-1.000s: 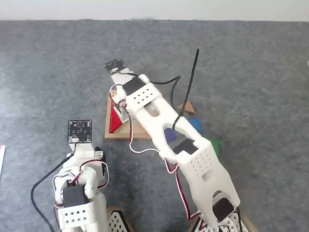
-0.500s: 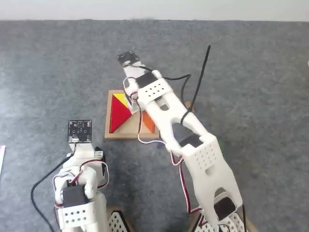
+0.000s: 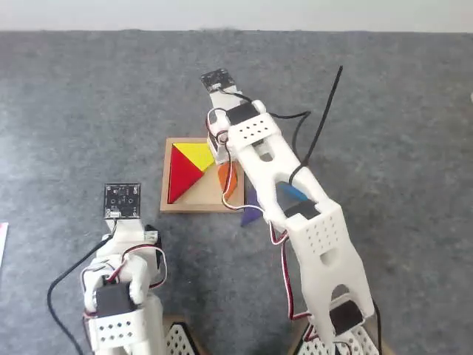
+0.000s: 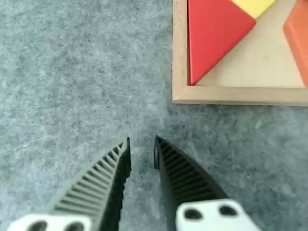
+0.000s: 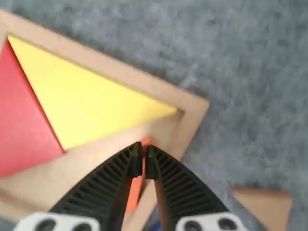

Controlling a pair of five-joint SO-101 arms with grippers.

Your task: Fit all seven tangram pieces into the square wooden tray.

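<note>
The right pincer [image 5: 142,147] is narrow, its jaws almost together, with a sliver of orange showing through the slit. I cannot tell whether it pinches the orange piece [image 4: 297,45] or only bears on it from above. That piece sits inside the tray [image 5: 192,120] against the side nearer the right arm, just below the corner the pincer hangs over. Next to it, the yellow triangle [image 5: 91,103] fills the far side of the tray and touches the red triangle [image 5: 21,130] along one long edge, leaving bare wood between the orange piece and the red one. The step in hand looks like seating the orange piece, and doing it well probably means sliding it flat until its straight edge runs flush with the tray wall and its tip tucks under the yellow point. The jaws should stay low and light so that the two triangles already in place are not shoved out of line. Pressing hard near the rim could tip the piece up onto the wall. Out on the grey counter [image 3: 384,111] a tan piece [image 5: 262,207] lies just beyond that corner, and a blue piece [image 3: 294,192] and a purple piece [image 3: 251,211] lie beside the arm, all yet to go in. The left pincer [image 4: 142,139] hangs slightly parted and empty over the counter near the tray's other near corner.
</note>
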